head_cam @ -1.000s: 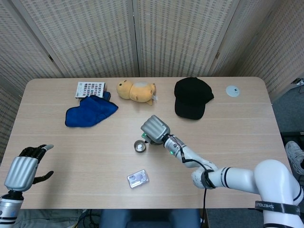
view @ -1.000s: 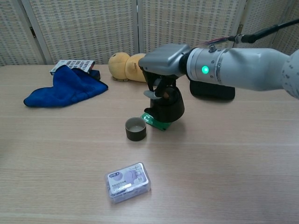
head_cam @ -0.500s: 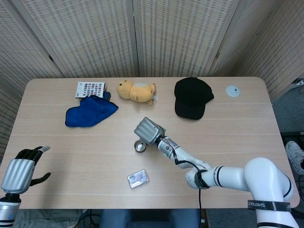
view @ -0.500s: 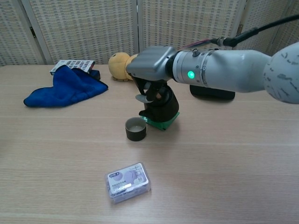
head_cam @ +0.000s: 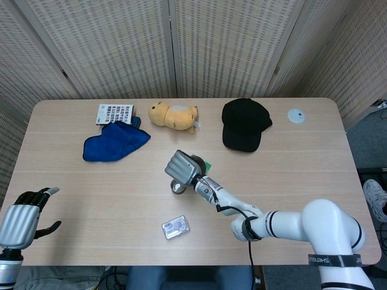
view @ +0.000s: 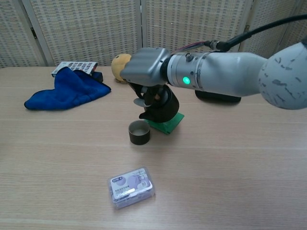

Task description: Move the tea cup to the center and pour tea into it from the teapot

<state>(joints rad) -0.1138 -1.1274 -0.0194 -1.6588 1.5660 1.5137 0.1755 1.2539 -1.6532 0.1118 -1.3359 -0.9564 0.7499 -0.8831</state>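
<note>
A small dark tea cup (view: pixel 139 132) with a pale inside stands upright near the table's middle; in the head view the tea cup (head_cam: pixel 178 188) is partly hidden under my right hand (head_cam: pixel 182 166). My right hand (view: pixel 146 69) grips a black teapot (view: pixel 160 103) from above. The pot is tipped leftward, with its spout just above and right of the cup. A green mat (view: pixel 171 122) lies under the pot. My left hand (head_cam: pixel 24 214) hovers at the table's front left corner, fingers apart and holding nothing.
A blue cloth (head_cam: pixel 115 142), a patterned card (head_cam: pixel 115 113), a yellow plush toy (head_cam: pixel 174 115), a black cap (head_cam: pixel 243 124) and a white disc (head_cam: pixel 295 116) lie along the back. A small clear box (view: pixel 132 186) sits in front of the cup.
My right hand has carried the teapot leftward, closer over the cup, exposing more of the green mat. My left hand has drawn back toward the table's front edge.
</note>
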